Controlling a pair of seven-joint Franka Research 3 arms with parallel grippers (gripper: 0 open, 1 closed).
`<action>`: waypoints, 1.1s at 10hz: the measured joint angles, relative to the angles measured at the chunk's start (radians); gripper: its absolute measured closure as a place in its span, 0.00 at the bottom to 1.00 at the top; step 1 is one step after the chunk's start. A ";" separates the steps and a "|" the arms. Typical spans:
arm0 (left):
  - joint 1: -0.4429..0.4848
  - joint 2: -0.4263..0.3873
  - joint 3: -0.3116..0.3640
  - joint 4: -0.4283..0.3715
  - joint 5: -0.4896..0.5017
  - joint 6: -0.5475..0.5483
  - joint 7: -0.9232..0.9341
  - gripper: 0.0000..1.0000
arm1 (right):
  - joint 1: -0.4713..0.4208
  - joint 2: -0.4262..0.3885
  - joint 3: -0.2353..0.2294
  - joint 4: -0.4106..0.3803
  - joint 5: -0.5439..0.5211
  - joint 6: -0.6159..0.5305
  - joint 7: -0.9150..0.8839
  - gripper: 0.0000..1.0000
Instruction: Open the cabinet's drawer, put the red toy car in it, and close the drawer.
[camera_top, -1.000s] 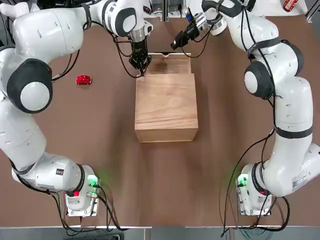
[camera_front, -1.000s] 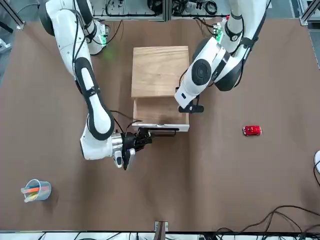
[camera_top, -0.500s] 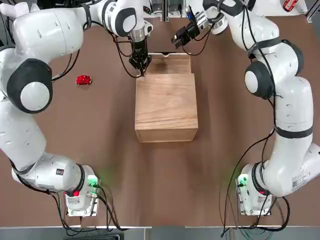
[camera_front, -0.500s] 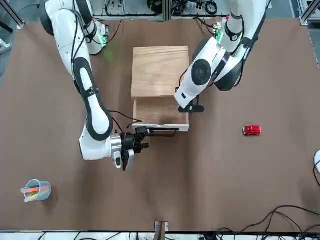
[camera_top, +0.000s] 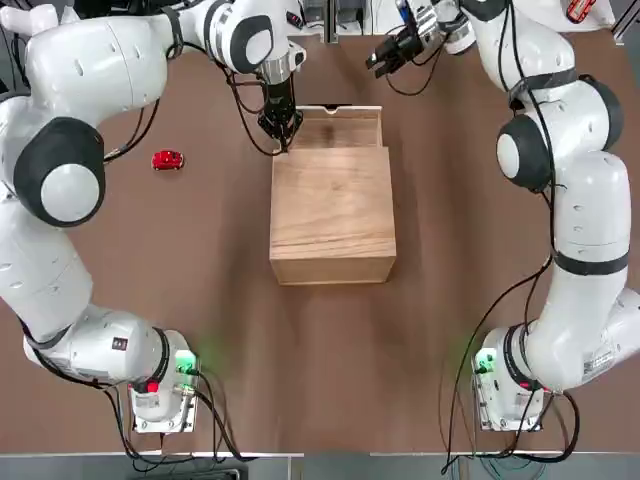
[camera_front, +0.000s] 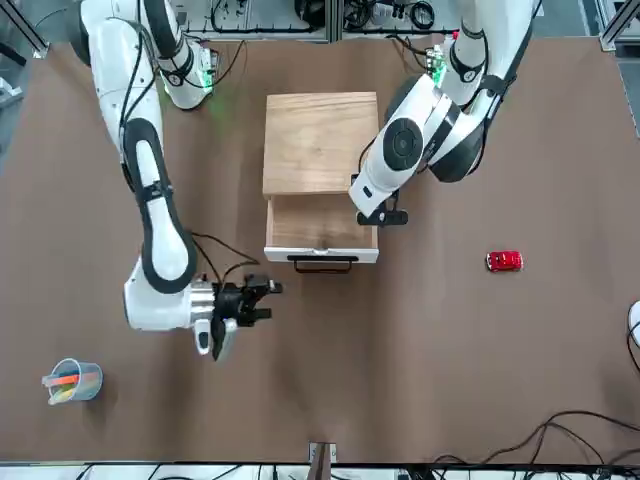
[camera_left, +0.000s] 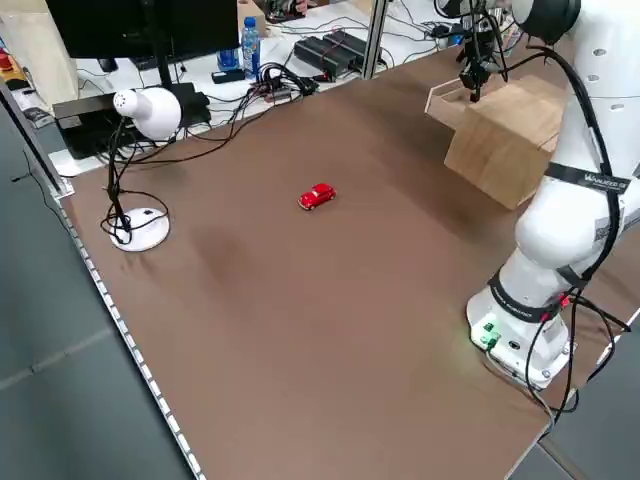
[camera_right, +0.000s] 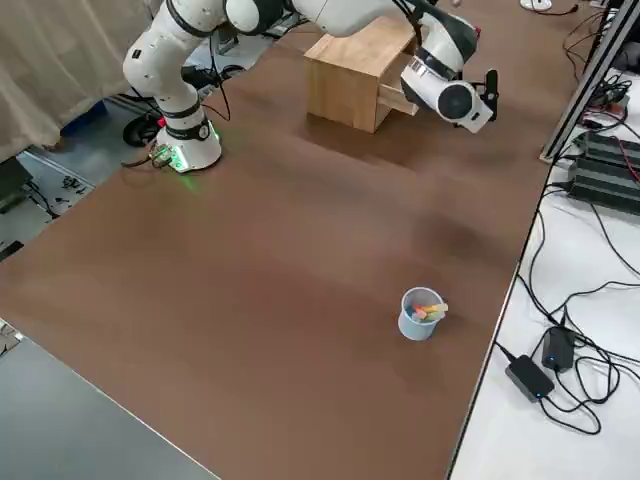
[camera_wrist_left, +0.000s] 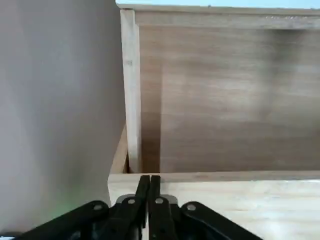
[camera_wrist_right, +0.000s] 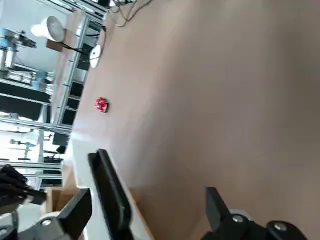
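Front view: drawer open, opening step apparently done. Right hand released, just beside drawer; left hand clenched empty above drawer's edge. Next: fetch red car, well apart from drawer.

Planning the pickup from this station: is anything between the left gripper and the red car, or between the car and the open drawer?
Nothing visible lies between the left gripper and the red car; that gripper itself hangs beside the drawer, on the car's side.

The drawer stands open; the red toy car lies apart.
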 joint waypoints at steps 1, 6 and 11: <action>0.000 0.000 0.000 0.000 0.000 0.000 0.000 0.93 | -0.001 -0.007 -0.027 0.002 -0.051 0.000 0.002 0.00; 0.028 -0.056 0.050 0.032 0.003 -0.021 -0.040 0.86 | 0.001 -0.054 -0.238 0.007 -0.159 -0.127 0.028 0.00; 0.057 -0.139 0.340 0.015 -0.001 -0.042 -0.070 0.37 | 0.015 -0.146 -0.333 0.041 -0.504 -0.182 0.295 0.00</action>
